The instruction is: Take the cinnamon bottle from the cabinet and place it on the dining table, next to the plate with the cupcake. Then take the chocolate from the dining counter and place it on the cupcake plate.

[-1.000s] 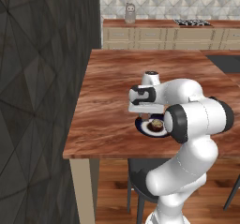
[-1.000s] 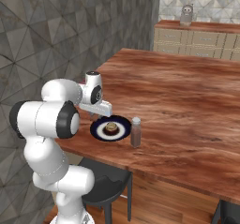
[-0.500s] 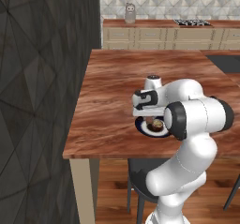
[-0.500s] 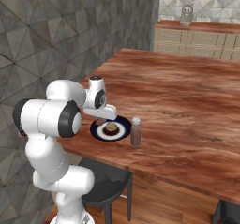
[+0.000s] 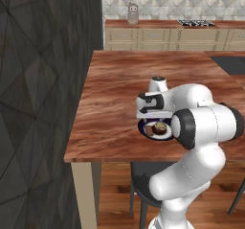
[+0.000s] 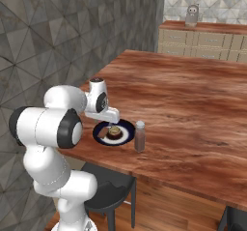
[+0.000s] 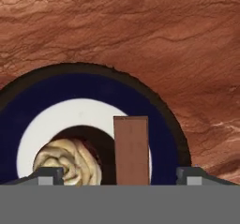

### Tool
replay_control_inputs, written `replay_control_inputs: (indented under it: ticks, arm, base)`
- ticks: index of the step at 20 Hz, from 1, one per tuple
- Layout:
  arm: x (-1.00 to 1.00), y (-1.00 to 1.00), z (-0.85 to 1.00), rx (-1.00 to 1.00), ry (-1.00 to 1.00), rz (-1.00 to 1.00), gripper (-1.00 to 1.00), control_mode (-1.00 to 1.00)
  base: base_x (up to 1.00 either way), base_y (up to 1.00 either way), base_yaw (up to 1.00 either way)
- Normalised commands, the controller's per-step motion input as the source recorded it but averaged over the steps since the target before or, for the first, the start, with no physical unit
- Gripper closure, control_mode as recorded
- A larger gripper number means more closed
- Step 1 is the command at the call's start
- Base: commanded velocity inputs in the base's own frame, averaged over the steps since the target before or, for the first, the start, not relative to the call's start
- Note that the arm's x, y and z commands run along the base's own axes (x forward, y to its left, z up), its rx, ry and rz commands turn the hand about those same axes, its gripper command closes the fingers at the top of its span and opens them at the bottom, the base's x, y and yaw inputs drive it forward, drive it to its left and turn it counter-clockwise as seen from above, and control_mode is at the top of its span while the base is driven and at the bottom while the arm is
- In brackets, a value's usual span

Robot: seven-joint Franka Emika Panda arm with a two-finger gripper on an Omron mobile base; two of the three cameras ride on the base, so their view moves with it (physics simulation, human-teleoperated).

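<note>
The chocolate (image 7: pixel 131 150) lies flat on the plate (image 7: pixel 154 110), a brown bar set on the white centre just beside the cupcake (image 7: pixel 70 162), with its far end reaching the dark blue ring. In the left base view the same bar (image 5: pixel 150 131) shows as a small brown piece to the left of the cupcake (image 5: pixel 161 128) on the plate (image 5: pixel 165 137). My gripper (image 7: pixel 121 174) hangs directly over it, fingers spread wide: one fingertip (image 7: pixel 44 175) sits over the cupcake's swirl of frosting and the other stands off past the plate's rim, and nothing is held between them (the bar lies in the gap, apart from both tips). From the right base view my gripper (image 6: pixel 114 124) points down at the cupcake (image 6: pixel 115 131) on the plate (image 6: pixel 126 137), close above it.

The cinnamon bottle (image 6: pixel 139 136) stands upright on the dining table (image 6: pixel 193 104), just beside the plate on its right as that view shows it, apart from the rim. The plate sits near the table's front edge, and a dark stool (image 6: pixel 108 189) is tucked under that edge below it. To my left a dark grey tiled wall (image 5: pixel 43 79) runs alongside the table (image 5: pixel 115 94). Behind the table a row of pale cabinets (image 5: pixel 158 35) carries a wooden counter with a small grey owl-shaped jar (image 5: pixel 132 14) on it and a stovetop (image 5: pixel 196 23) farther along.
</note>
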Motion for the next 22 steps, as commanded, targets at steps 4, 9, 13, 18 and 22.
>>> replay_control_inputs:
  ticks: [4, 9, 13, 18, 22]
  arm:
    - [-0.50, 0.00, 0.49, 0.00, -0.14, 0.00, -1.00, -1.00]
    - [-0.80, 0.16, 0.65, -0.02, -0.18, 0.02, -1.00, -1.00]
    - [-0.94, 0.63, 0.70, -0.21, -0.20, 0.03, -1.00, -1.00]
    - [-0.85, 0.84, 0.81, -0.31, -0.07, 0.00, -1.00, -1.00]
    - [-0.92, 0.90, 0.74, -0.41, -0.09, 0.04, -1.00, -1.00]
  base:
    - [0.00, 0.00, 0.00]
    - [0.00, 0.00, 0.00]
    - [0.00, 0.00, 0.00]
    - [0.00, 0.00, 0.00]
    - [0.00, 0.00, 0.00]
